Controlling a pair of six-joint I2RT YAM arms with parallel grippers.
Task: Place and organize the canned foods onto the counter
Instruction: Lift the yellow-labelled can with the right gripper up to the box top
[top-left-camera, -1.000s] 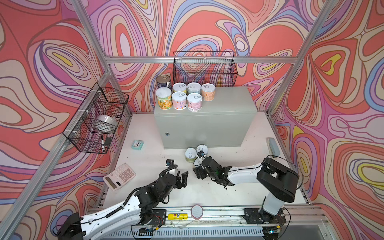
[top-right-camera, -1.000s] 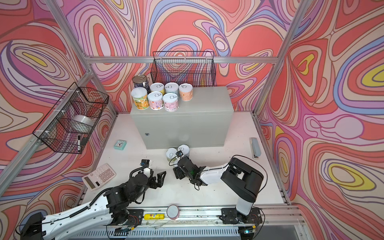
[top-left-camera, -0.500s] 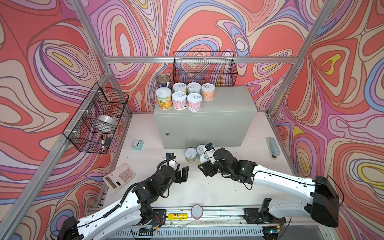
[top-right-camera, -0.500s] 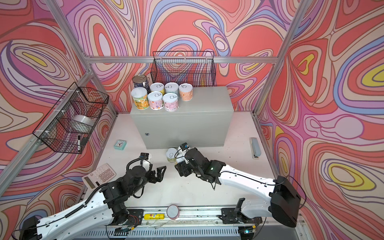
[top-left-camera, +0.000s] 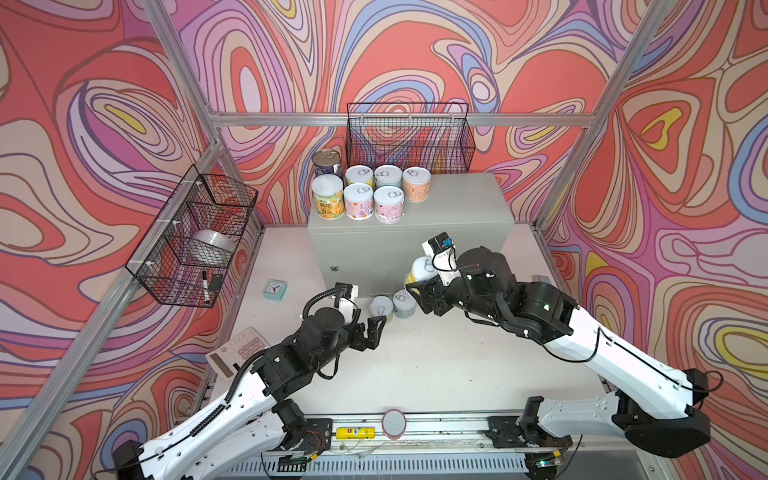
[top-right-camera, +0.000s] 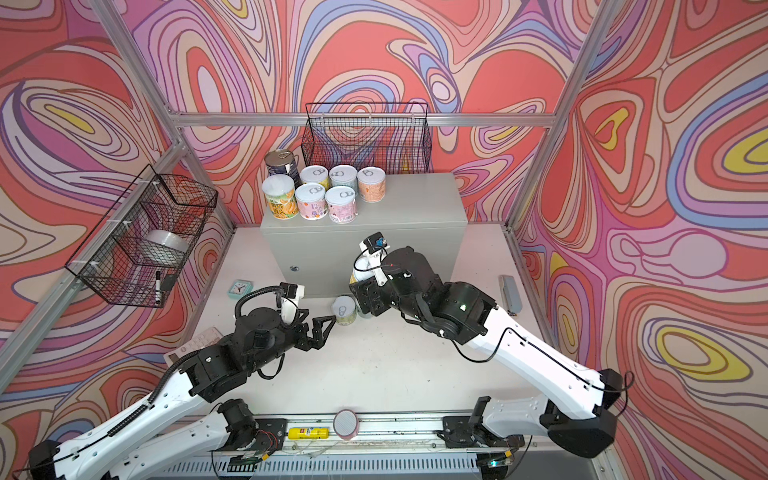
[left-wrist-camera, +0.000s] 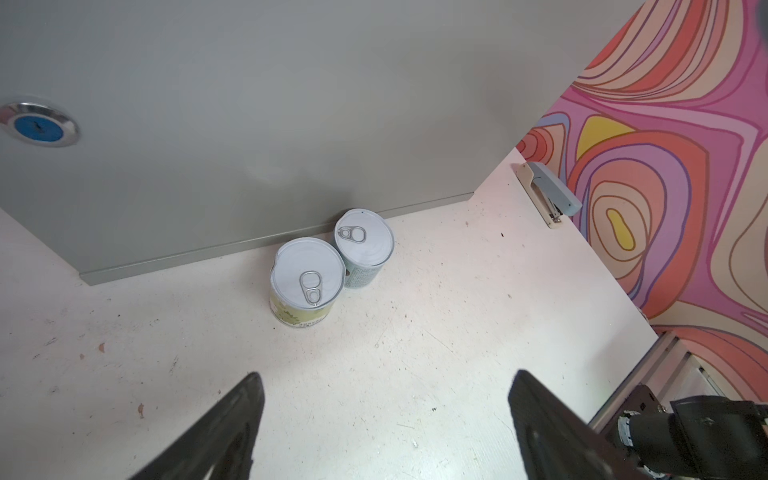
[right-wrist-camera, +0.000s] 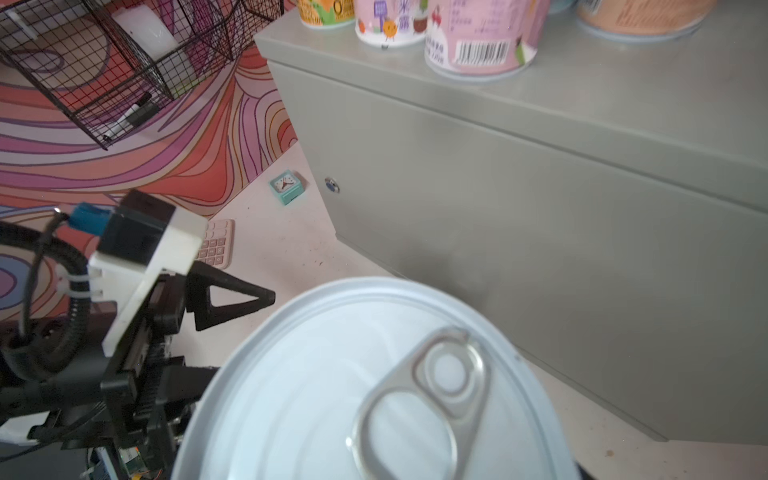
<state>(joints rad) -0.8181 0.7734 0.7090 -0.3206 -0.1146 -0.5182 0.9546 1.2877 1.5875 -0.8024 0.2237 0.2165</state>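
Several canned foods (top-left-camera: 358, 201) (top-right-camera: 311, 200) stand grouped at the left end of the grey counter (top-left-camera: 457, 199) (top-right-camera: 415, 199). My right gripper (top-left-camera: 417, 286) (top-right-camera: 360, 291) is shut on a white-lidded, yellow-labelled can (top-left-camera: 424, 267) (right-wrist-camera: 374, 386), held upright in the air in front of the counter's face. Two more cans (top-left-camera: 381, 306) (top-left-camera: 404, 302) (left-wrist-camera: 307, 282) (left-wrist-camera: 363, 245) stand on the floor against the counter's base. My left gripper (top-left-camera: 376, 328) (top-right-camera: 322, 328) (left-wrist-camera: 386, 380) is open and empty, high over the floor just short of them.
Black wire baskets hang on the back wall (top-left-camera: 409, 137) and the left wall (top-left-camera: 195, 232). A teal clock (top-left-camera: 275, 289) and a calculator (top-left-camera: 237, 353) lie at the left, a stapler (top-right-camera: 510, 293) at the right. A yellow tube (top-left-camera: 355, 432) and a round disc (top-left-camera: 394, 422) sit on the front rail.
My right gripper has risen from the floor with the can, up in front of the counter. The left gripper has moved closer to the two floor cans.
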